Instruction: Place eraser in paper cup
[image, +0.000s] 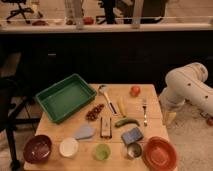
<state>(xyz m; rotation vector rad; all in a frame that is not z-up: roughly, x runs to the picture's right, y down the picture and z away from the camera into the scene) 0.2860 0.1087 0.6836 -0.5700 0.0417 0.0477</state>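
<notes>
wooden desk (55, 132), crowded: paper cup (68, 147) at 7 o'clock, eraser (105, 126) near 6, end effector (169, 116) off the 3 o'clock edge, its grip impossible to tell. likely risks: grabbing the sponge (132, 135) beside the eraser, or dropping into the green cup (102, 151).

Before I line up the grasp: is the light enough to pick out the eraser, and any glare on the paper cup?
Camera view: warm, dim light; eraser shows dark on the pale table; paper cup bright, no glare; gripper dimly lit off the table's right edge.
</notes>
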